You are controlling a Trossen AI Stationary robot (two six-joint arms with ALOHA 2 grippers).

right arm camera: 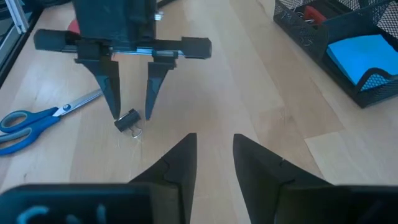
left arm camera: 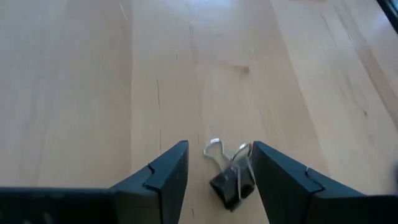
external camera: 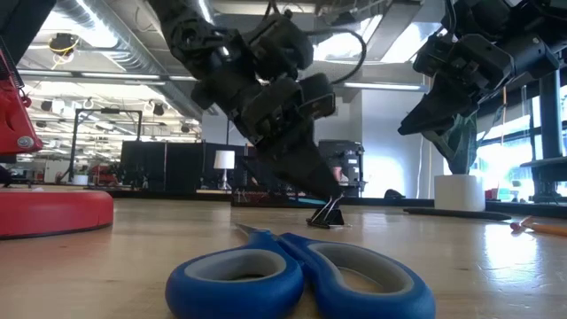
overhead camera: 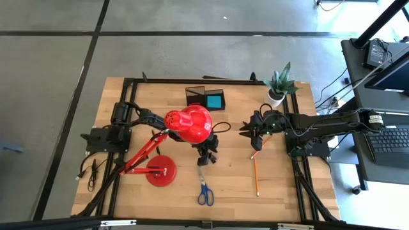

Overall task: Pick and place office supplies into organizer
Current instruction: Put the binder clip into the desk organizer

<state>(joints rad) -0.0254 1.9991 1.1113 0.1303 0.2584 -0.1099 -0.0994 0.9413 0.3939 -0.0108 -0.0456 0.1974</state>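
The left claw (left arm camera: 217,180) hangs low over the pale wooden desk (left arm camera: 93,93) with its two dark fingers spread either side of a small black binder clip with wire handles (left arm camera: 231,180); the clip lies on the wood, seemingly ungripped, so the fingers look set to close on it; the spread presumably leaves room for the clip's tilted body. The right claw (right arm camera: 214,165) waits nearby above the desk, fingers parted and holding nothing, near a thin wooden pencil (overhead camera: 255,176). The black mesh organizer (right arm camera: 373,87), a blue pad inside, stands well apart at the far edge. The blue-handled scissors (external camera: 297,275) lie close to the clip; the wrist views and the low view show the clip by the fingers, while the claw itself seems to hide it from above.
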